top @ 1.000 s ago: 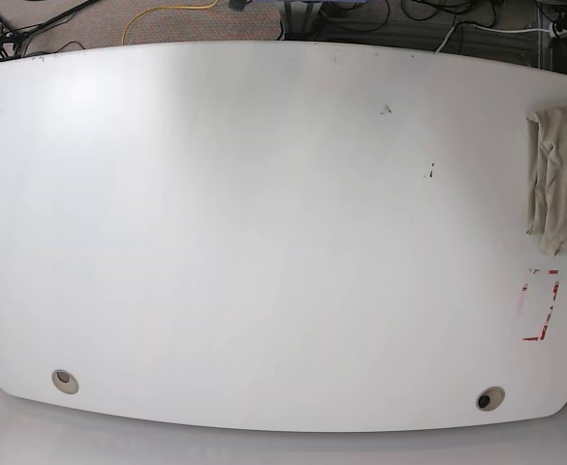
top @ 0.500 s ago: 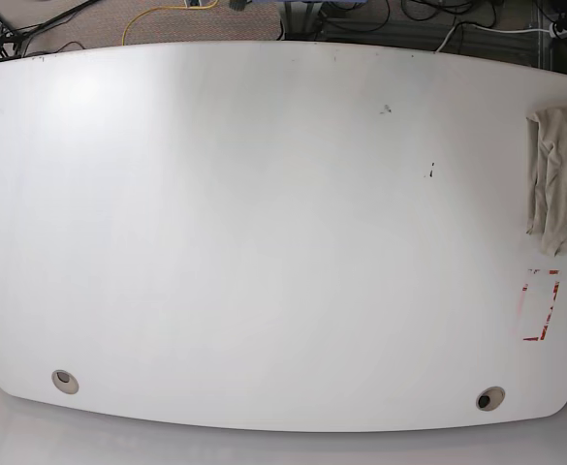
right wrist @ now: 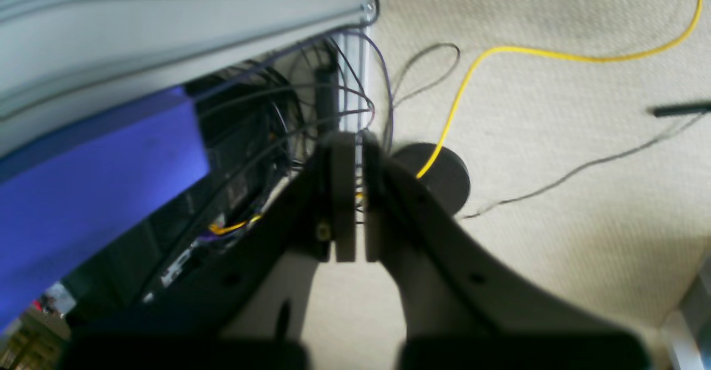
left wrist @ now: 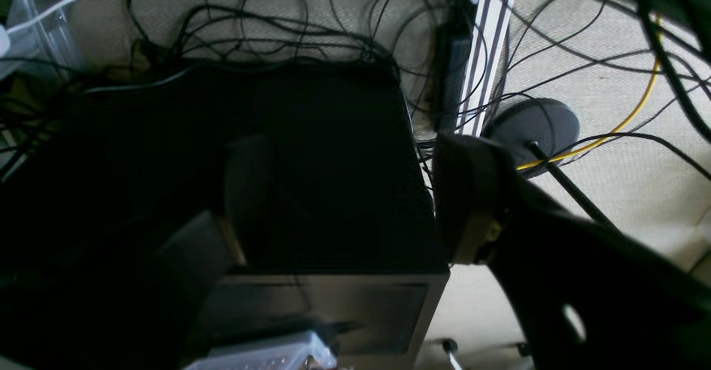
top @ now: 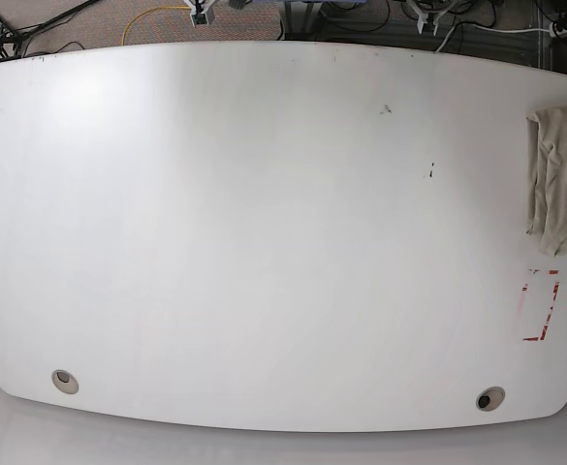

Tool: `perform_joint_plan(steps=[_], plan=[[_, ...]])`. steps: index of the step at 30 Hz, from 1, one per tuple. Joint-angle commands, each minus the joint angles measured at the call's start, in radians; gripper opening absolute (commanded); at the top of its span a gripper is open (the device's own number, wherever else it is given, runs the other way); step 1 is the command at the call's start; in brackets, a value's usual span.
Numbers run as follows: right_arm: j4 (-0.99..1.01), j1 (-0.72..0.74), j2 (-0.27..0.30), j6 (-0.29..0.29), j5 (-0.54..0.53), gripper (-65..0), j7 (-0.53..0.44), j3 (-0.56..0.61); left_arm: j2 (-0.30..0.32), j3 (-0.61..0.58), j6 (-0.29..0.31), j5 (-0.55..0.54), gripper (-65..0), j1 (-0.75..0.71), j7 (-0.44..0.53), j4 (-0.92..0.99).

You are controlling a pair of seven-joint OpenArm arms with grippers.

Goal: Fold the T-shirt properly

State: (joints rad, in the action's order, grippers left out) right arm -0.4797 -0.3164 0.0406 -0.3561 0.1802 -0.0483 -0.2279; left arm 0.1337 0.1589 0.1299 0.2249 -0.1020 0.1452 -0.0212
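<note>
1. I see the T-shirt [top: 560,180] bunched in a wrinkled beige heap at the far right edge of the worktop [top: 264,232] in the base view, partly cut off by the frame. What shows of it runs longer from far to near than across.

2. Neither arm is over the worktop. In the base view I only catch small bits of hardware past the far edge, too small to name for sure.

3. The left pincer [left wrist: 355,203] stands open: in its wrist view one finger [left wrist: 472,192] shows clearly on the right and the other is a dim shape against a dark box [left wrist: 311,159]. Nothing sits between them. It looks down at tangled cables and carpet [left wrist: 611,92], not at any cloth.

4. The right pincer [right wrist: 354,192] is closed on nothing, its two pads pressed nearly together. Its wrist view shows carpet, a yellow cable [right wrist: 533,53] and a round black foot [right wrist: 439,175], so it too is off the worktop.

5. The relation that matters: the left arm works the base view's right side, which is where the shirt lies, so I judge the left arm the nearer one. Its pincer is already spread for a grasp.

6. From that arm the shirt lies out toward the side edge, well apart from the bare middle. I expect it needs dragging inward and spreading flat before any fold. The right arm has the whole width to cross.
</note>
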Motion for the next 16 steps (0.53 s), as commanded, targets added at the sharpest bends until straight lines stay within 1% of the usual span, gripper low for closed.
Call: perform_joint_plan(steps=[1, 8, 16], plan=[[0.029, 0.021, 0.014, 0.009, -0.001, -63.1, -0.005, -0.001, 0.008, 0.0, -0.006, 0.005, -23.7, 0.0, -0.02, -0.001], [0.085, 0.059, 0.015, 0.009, -0.001, -63.1, -0.009, 0.0, 0.008, 0.0, -0.006, 0.006, -24.0, 0.021, -0.055, -0.001], [0.086, 0.062, 0.011, 0.009, -0.001, -63.1, -0.009, 0.0, 0.004, 0.0, -0.006, 0.008, -23.9, 0.026, -0.054, 0.0]])
